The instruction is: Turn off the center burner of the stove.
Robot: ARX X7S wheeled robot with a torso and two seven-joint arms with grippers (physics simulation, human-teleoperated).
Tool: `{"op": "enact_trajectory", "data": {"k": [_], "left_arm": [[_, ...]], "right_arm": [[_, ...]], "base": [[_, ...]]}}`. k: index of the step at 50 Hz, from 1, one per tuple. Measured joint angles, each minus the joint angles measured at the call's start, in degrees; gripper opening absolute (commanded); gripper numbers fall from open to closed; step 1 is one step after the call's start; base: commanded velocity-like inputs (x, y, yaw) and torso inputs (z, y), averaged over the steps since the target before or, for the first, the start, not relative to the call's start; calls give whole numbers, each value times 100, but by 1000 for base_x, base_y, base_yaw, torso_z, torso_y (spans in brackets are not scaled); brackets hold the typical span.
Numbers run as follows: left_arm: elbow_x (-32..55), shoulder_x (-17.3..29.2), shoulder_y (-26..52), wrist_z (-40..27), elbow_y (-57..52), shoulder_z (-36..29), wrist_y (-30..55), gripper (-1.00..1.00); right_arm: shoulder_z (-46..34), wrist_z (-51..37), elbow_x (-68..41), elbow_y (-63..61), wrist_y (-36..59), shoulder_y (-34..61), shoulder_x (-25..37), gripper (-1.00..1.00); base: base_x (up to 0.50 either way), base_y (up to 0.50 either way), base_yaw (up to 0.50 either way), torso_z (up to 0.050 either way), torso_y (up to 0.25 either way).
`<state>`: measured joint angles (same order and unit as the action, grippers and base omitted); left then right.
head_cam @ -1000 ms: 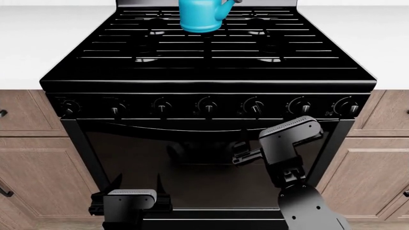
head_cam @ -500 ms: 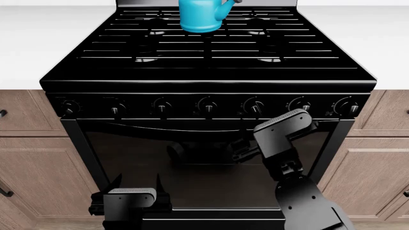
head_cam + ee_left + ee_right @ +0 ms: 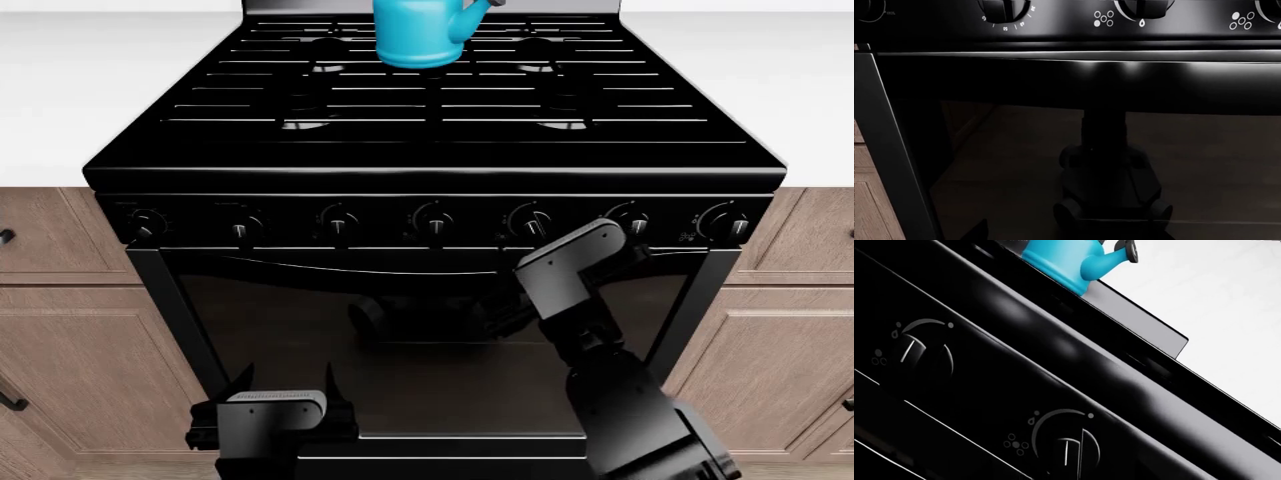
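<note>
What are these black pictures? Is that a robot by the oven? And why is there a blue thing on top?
Yes, it's a computer-drawn robot with two arms, facing a black stove. One picture looks down from its head. The other two come from little cameras near each hand, so they show the knobs close up. The blue thing is a watering can sitting on the back grates. The right arm is raised toward the row of knobs; the left gripper waits low by the oven door. Neither hand holds anything.
</note>
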<state>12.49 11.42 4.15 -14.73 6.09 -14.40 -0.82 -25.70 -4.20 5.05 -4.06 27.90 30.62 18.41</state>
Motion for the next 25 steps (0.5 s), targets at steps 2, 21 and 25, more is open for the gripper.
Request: {"op": "enact_trajectory", "data": {"k": [2, 21, 25], "left_arm": [[7, 0, 5, -8, 7, -1, 5, 100], [61, 18, 39, -58, 45, -35, 38, 100], [69, 21, 46, -67, 55, -45, 39, 100]], "right_arm": [[-14, 7, 4, 49, 8, 26, -1, 100], [-127, 72, 34, 351, 0, 259, -4, 100], [-145, 81, 35, 392, -20, 293, -4, 100]], "base": [[0, 0, 0, 0, 0], [0, 0, 0, 0, 0], [0, 0, 0, 0, 0]]}}
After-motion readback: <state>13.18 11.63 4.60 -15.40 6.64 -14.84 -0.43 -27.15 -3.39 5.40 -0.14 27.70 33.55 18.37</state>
